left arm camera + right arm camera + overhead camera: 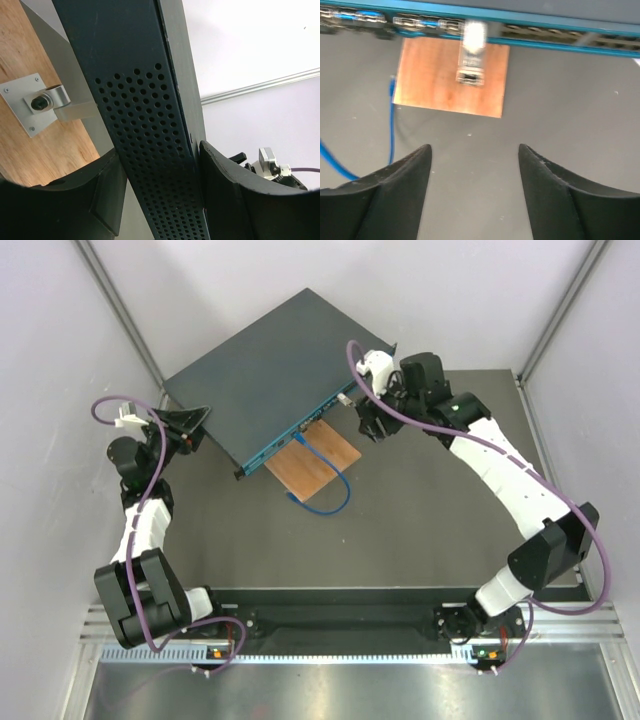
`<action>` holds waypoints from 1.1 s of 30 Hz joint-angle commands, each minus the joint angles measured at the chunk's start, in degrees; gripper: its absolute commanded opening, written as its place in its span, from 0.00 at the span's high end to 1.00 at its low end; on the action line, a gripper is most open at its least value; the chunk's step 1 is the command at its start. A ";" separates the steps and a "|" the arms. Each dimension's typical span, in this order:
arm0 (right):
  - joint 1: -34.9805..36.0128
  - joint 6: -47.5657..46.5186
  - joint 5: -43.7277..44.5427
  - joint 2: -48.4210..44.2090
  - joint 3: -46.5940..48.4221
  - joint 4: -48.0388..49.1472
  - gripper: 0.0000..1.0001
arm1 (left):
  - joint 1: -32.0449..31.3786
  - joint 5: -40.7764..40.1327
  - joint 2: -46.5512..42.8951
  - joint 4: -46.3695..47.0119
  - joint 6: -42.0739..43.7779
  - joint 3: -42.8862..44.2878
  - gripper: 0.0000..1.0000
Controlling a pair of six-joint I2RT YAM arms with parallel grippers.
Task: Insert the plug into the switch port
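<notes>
The switch (270, 365), a flat dark blue-teal box, is held at an angle well above the table, its lighter port face (290, 440) turned toward the arms. My left gripper (192, 424) is shut on the switch's left corner; in the left wrist view its fingers (225, 190) clamp the perforated side wall (150, 125). A blue cable (335, 485) runs from the port face, where its plug (301, 437) sits, too small to judge how deep. My right gripper (362, 423) hangs open and empty just right of the ports, with bare table between its fingers (405, 185).
A small brown wooden board (313, 461) with a metal bracket (470, 70) lies lower down, partly beneath the switch, and the cable loops over it. White walls and aluminium posts close in the back and sides. Purple cables arc over both arms.
</notes>
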 commanded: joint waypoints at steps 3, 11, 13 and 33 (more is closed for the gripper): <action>-1.34 1.66 -0.43 0.22 1.67 2.85 0.52 | -4.32 4.75 0.26 -1.22 9.30 1.15 1.00; -1.34 5.27 -1.31 6.63 7.91 4.53 0.93 | -4.32 4.84 0.08 -1.39 9.39 1.50 1.00; -1.25 5.71 -1.22 7.43 9.32 4.44 0.97 | -4.40 4.84 0.17 -1.31 9.48 1.68 1.00; 1.21 5.45 6.93 8.84 11.52 2.51 1.00 | -4.40 4.58 0.52 -1.13 9.30 1.59 1.00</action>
